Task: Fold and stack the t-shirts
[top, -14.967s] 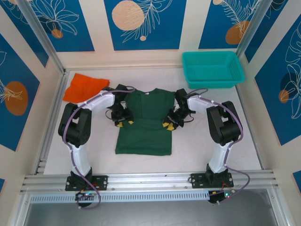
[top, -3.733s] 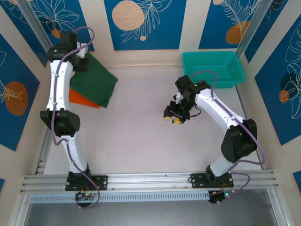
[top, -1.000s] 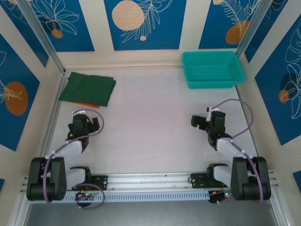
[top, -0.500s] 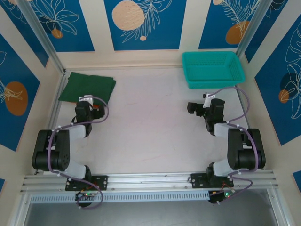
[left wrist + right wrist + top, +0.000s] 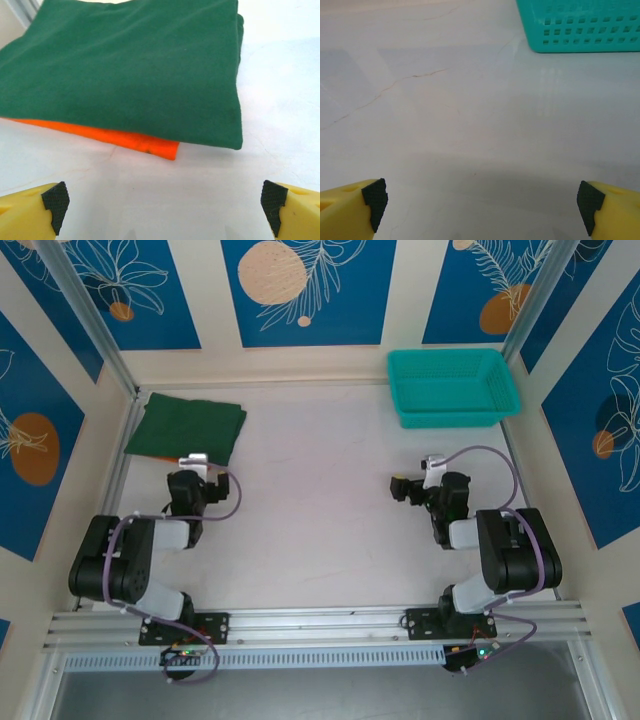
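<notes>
The dark green t-shirt lies folded at the far left of the table. It rests on the orange t-shirt, of which a thin strip shows under its near edge. My left gripper hovers low just in front of this stack, open and empty, with both yellow fingers spread wide. In the top view the left gripper sits at the stack's near edge. My right gripper is open and empty over bare table; in the top view the right gripper is right of centre.
A teal mesh basket stands at the far right, and its near wall shows ahead of the right gripper as the basket. Both arms are folded back close to their bases. A metal rail runs along the table's left side.
Both arms have moved their grippers outward and slightly towards the far side. The folded stack has not moved. Both grippers have opened wide.
</notes>
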{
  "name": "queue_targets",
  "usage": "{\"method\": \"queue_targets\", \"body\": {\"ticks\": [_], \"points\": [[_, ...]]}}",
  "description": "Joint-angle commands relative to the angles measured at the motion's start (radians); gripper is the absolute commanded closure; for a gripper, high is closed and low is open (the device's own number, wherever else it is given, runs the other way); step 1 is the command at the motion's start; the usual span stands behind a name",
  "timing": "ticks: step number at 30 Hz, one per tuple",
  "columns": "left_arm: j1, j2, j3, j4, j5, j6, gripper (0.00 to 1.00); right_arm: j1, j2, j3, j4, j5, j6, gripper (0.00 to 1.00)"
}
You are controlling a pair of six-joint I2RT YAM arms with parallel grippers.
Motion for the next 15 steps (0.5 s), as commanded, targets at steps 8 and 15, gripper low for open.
{"method": "queue_targets", "body": {"ticks": [8, 15], "points": [[0.021, 0.023, 0.015, 0.071, 0.06, 0.012, 0.0, -0.016, 0.01, 0.088, -0.037, 0.042, 0.013, 0.01], [0.018, 0.02, 0.005, 0.087, 0.059, 0.015, 0.0, -0.015, 0.01, 0.087, -0.035, 0.044, 0.013, 0.01]]}}
